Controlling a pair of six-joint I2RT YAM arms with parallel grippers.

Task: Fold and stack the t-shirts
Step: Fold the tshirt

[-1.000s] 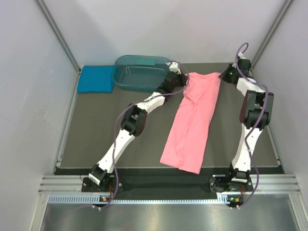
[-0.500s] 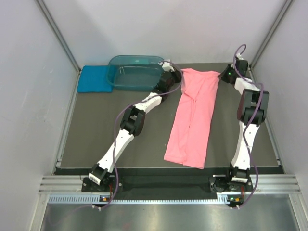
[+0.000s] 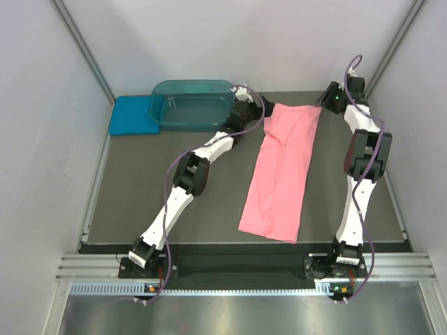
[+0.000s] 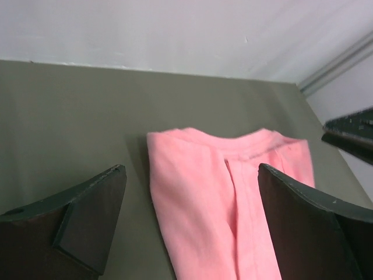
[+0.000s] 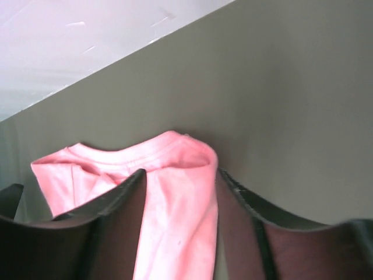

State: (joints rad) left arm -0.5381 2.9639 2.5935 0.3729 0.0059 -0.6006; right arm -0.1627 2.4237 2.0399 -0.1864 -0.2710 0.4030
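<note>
The salmon-pink t-shirt (image 3: 283, 167) lies on the dark mat as a long narrow strip, folded lengthwise, running from the back towards the front edge. My left gripper (image 3: 257, 116) sits at its far left corner. In the left wrist view this gripper (image 4: 191, 170) is wide open, with the pink cloth (image 4: 204, 192) flat below the jaws. My right gripper (image 3: 327, 103) is at the far right corner. In the right wrist view its jaws (image 5: 180, 172) stand apart around a raised fold of the collar edge (image 5: 180, 157). The teal-blue t-shirt (image 3: 131, 116) lies folded at the back left.
A dark teal see-through tub (image 3: 190, 105) stands at the back, between the blue t-shirt and my left arm, close to the left wrist. Grey walls close in the mat (image 3: 140, 188) at the back and on both sides.
Both grippers have gone from shut to open and let go of the pink t-shirt's far edge. The shirt was drawn backwards and now lies flatter. The tub has shifted left.
</note>
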